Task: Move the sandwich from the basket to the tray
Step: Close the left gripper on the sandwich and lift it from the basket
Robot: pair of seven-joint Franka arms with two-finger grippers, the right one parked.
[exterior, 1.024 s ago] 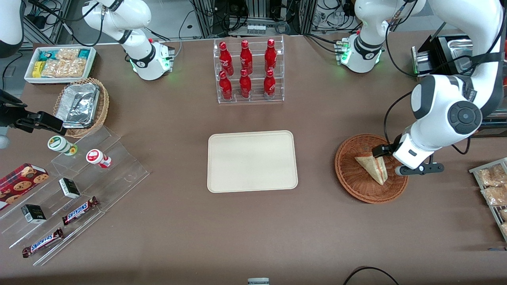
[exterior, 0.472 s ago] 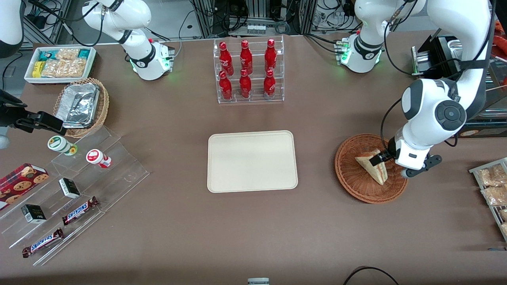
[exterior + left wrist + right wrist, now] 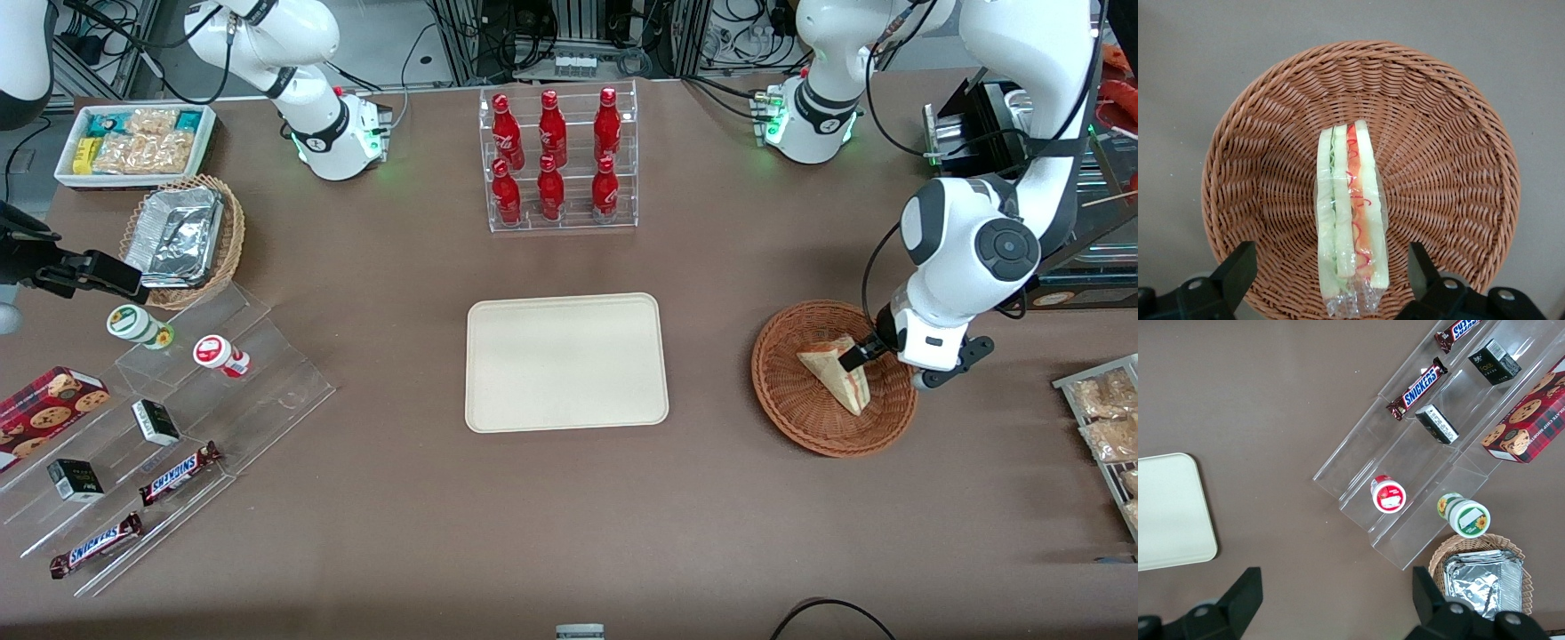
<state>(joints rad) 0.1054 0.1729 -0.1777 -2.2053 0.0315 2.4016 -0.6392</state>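
One tool (image 3: 1331, 270), fingers apart, is lowering toward the sandwich (image 3: 1350, 220) in the basket (image 3: 1458, 173).

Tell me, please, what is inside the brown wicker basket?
Only the sandwich lies in the basket, in clear wrap. The weave under it is covered. The open pincer hangs above, one finger on each side of the sandwich.

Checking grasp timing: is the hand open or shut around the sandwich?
Open. The hand is still above the sandwich in the basket, fingers clear of its sides.
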